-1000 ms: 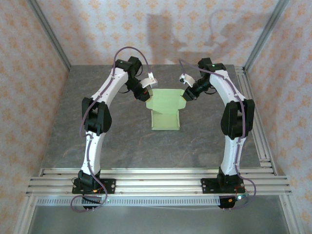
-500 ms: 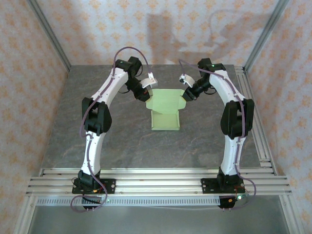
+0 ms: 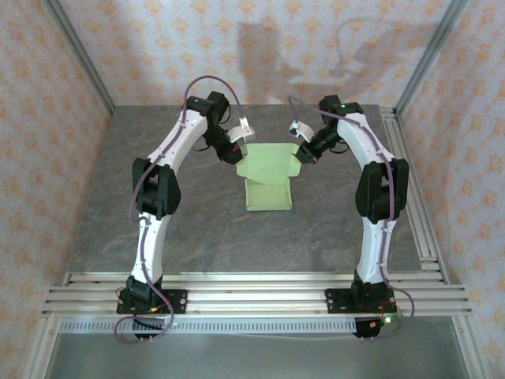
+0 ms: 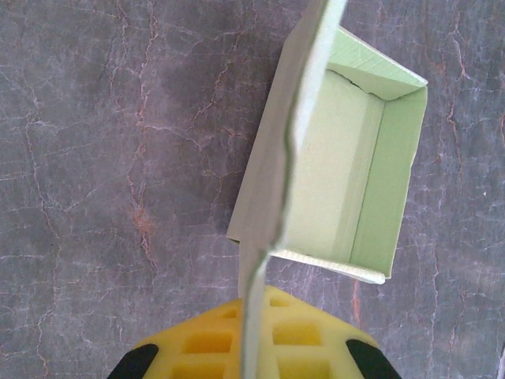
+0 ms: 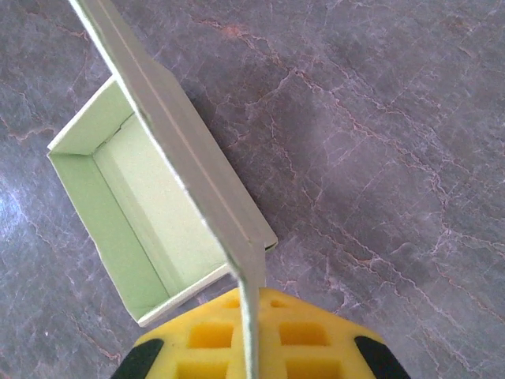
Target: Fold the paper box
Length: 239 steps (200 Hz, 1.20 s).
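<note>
Lid-folding seemed your step: left tool [image 4: 252, 347] and right tool [image 5: 251, 347] clamped the paper box's [image 3: 268, 196] upright lid flap [image 3: 267, 162], whose side flaps next needed folding in.

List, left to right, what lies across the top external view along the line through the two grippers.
left gripper → paper box → right gripper
</note>
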Motion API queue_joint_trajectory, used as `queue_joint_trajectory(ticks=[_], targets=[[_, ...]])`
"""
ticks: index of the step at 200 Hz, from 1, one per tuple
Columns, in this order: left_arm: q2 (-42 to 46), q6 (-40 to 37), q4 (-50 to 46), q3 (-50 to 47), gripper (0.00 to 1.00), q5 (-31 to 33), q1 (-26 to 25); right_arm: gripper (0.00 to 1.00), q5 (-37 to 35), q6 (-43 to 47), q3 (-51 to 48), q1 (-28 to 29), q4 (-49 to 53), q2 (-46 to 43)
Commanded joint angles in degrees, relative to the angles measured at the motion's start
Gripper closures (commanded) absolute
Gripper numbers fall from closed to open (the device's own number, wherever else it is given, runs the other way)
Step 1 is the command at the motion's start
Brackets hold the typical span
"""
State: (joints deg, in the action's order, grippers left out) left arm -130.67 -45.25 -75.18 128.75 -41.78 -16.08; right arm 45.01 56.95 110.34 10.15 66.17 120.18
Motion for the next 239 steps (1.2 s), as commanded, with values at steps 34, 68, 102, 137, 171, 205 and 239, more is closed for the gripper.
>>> queue_joint_trajectory(ticks=[34, 68, 102, 137, 171, 205, 239], targets=[[2.4, 8.4, 7.4, -1.9, 1.0, 0.7, 0.3, 1.0, -8.3, -12.2, -12.0, 3.7, -16.2, -10.5], [3.7, 17.4, 13.5, -3.5, 1.0, 1.7, 0.1, 1.0, -18.7, -23.0, -19.9, 6.0, -27.1, -16.4], [4.1, 23.7, 15.0, -4.3, 1.0, 5.5, -1.0, 1.0, -24.7, -31.4, -24.5, 7.7, -32.7, -19.9], [5.8, 29.1, 17.3, -6.5, 1.0, 8.9, -2.4, 1.0, -30.5, -39.7, -26.1, 9.3, -35.3, -21.4], [6.8, 34.5, 20.0, -8.1, 1.0, 9.4, -3.2, 1.0, -35.6, -47.1, -28.6, 10.6, -40.1, -22.4], [7.3, 42.3, 23.0, -8.8, 1.0, 12.3, -4.1, 1.0, -42.0, -54.0, -31.6, 12.7, -46.0, -23.3], [7.9, 43.4, 25.7, -10.7, 1.0, 12.7, -5.2, 0.91, -39.9, -55.5, -35.7, 13.2, -52.4, -24.6]])
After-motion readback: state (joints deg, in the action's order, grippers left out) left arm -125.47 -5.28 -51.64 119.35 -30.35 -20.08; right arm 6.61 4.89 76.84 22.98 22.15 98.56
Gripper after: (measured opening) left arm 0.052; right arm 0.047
